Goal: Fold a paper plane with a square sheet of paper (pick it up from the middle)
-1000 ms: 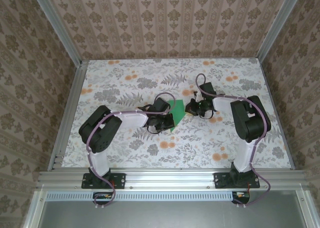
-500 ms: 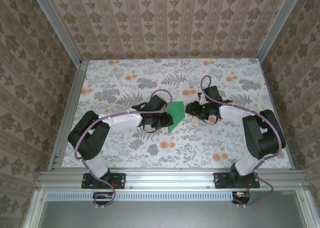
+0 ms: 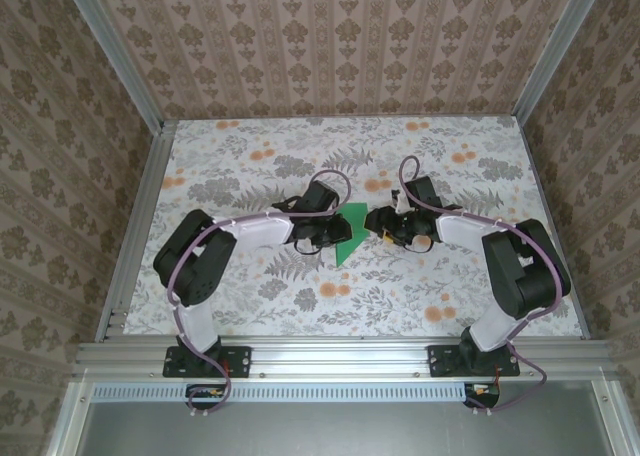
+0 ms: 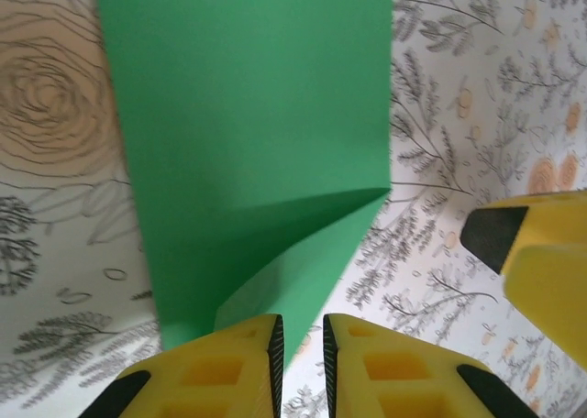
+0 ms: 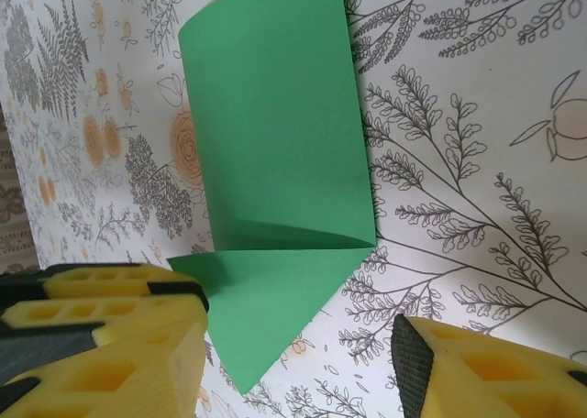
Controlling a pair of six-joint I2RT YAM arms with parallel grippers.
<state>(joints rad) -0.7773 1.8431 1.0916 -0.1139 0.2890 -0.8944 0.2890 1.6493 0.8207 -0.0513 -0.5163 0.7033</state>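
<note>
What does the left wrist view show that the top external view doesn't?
Left wrist: fold detail, a folded-over flap at the near end of the square sheet of paper, and the left gripper with fingers nearly together at that edge; whether they pinch it is unclear. Top external: the layout, the paper between the left gripper and the right gripper near the middle of the table. Both: the green paper on the floral print.

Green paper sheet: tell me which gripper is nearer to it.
Left. The left gripper sits at the sheet, jaws almost shut; the right gripper stands open just beside it.
</note>
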